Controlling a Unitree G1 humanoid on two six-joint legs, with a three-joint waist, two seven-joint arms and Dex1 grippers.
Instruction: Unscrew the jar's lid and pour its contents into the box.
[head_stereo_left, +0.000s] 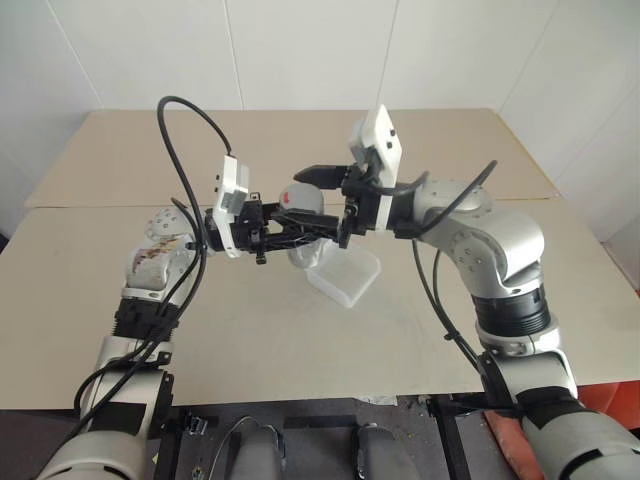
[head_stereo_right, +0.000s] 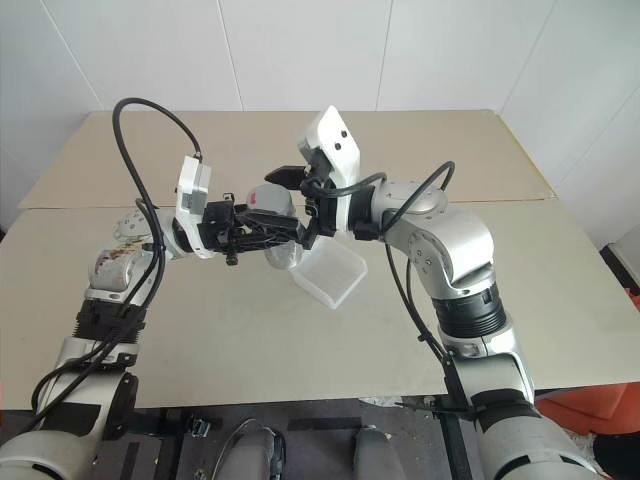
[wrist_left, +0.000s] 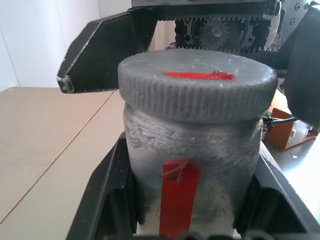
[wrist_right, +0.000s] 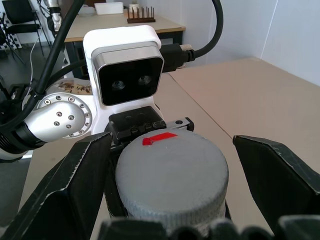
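Note:
My left gripper (head_stereo_left: 288, 232) is shut on the jar (wrist_left: 190, 155), a cloudy clear cylinder with a red mark down its side, held level above the table. The grey ribbed lid (wrist_right: 170, 175), marked with a red strip, sits on the jar and faces up, with my right gripper (head_stereo_left: 322, 205) reaching it from the side. That gripper is open, one black finger (wrist_right: 272, 170) on each side of the lid, with a gap showing on at least one side. The box (head_stereo_left: 346, 272), a shallow translucent white tray, lies on the table right below the jar. The contents are hidden behind the cloudy wall.
Two beige tabletops (head_stereo_left: 300, 330) meet along a seam running across behind the arms. The near table edge (head_stereo_left: 300, 402) is just in front of me. White walls close off the back.

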